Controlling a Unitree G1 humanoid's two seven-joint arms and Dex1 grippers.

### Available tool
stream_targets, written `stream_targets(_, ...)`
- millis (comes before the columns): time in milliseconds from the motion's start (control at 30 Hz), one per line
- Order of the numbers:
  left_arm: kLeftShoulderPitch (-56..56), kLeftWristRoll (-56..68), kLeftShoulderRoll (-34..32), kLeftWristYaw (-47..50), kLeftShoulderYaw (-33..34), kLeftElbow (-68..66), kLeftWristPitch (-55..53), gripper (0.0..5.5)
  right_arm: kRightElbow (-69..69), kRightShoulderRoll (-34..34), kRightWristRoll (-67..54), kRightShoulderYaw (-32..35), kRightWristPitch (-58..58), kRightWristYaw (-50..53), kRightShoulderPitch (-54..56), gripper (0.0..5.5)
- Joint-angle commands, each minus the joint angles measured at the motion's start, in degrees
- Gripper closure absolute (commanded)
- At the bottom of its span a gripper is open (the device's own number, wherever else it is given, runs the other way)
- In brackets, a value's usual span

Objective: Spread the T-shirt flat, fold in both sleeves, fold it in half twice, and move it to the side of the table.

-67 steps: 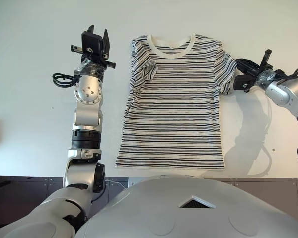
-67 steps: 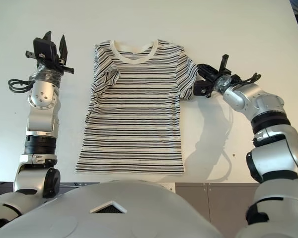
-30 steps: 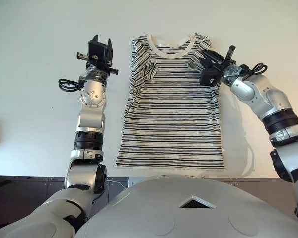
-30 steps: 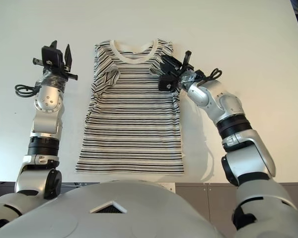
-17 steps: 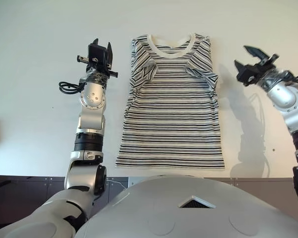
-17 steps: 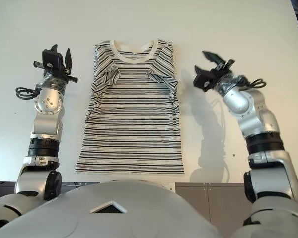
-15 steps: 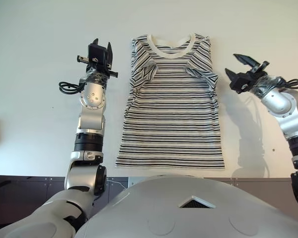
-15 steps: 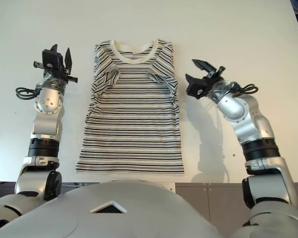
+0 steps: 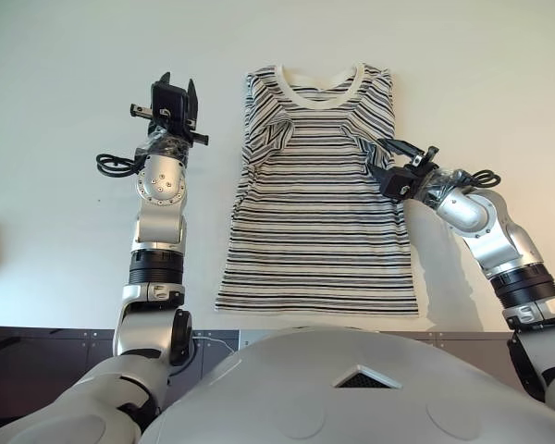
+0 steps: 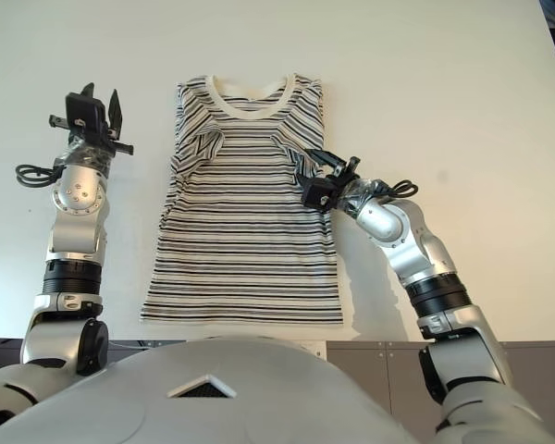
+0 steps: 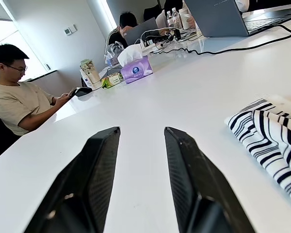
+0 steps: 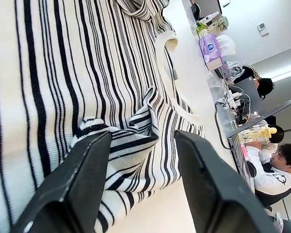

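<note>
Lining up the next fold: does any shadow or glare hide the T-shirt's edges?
Left eye view: even light on the T-shirt, edges plain; a soft shadow on the table along its right side. Left wrist view: window blown out, table glossy, T-shirt readable.

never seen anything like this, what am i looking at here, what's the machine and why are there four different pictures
This is a humanoid robot with two arms, each ending in a two-finger gripper. The two wide pictures come from cameras in its head, looking down over its arms. The other two come from a camera on each wrist; the black prongs there are that arm's own fingers. On the white table lies a striped T-shirt, flat, with both sleeves folded in. The left gripper hovers open beside the shirt's shoulder, holding nothing. The right gripper sits open at the folded right sleeve.
</note>
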State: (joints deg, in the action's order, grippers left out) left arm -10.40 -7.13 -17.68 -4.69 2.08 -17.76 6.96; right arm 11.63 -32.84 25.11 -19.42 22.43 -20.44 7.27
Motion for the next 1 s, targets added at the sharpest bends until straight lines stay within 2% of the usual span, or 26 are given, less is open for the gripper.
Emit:
stream_targets(33,9.35,1.07,-8.88,-10.78,0.02,12.62,1.36,3.78,-15.24,-8.04,-6.94,6.79,2.98,-4.95,-7.84,3.12)
stream_targets(133,24.27,1.38,-21.12,-24.55,-0.33,23.48,7.40,3.78,-20.32,-17.31,-6.64,10.41,8.87,-8.62,-18.96,3.12)
stream_targets(233,35.57,-1.30,-35.10,-34.81,1.33,22.23,21.70,3.78,-19.29,-25.36,-4.84,15.72,16.15,-9.38,-28.97,3.12)
stream_targets(300,39.47,-3.66,-40.76,-37.66,0.93,18.92,30.43,3.78,-17.62,-28.69,-3.26,17.66,20.67,-9.34,-32.51,3.12)
stream_targets(367,39.58,-5.40,-42.93,-38.38,-0.67,14.72,35.87,3.78,-17.40,-30.90,-2.07,16.16,24.32,-10.99,-33.79,3.12)
stream_targets(500,41.78,-8.02,-46.63,-39.72,-4.41,9.13,46.31,3.24,-17.68,-32.98,0.25,12.06,27.45,-15.19,-33.36,3.07)
stream_targets(633,44.14,-8.20,-48.44,-40.07,-8.15,12.33,52.18,2.97,-19.94,-33.08,0.26,10.35,28.95,-16.09,-34.72,3.07)
stream_targets(867,40.02,-13.14,-45.95,-37.40,-12.26,9.49,54.02,2.97,-24.81,-38.22,-6.46,8.76,27.85,-22.02,-34.27,3.07)
stream_targets(1000,36.90,-15.84,-44.21,-35.15,-13.79,7.23,56.71,2.97,-24.19,-35.40,-5.29,6.51,27.65,-22.62,-33.47,3.07)
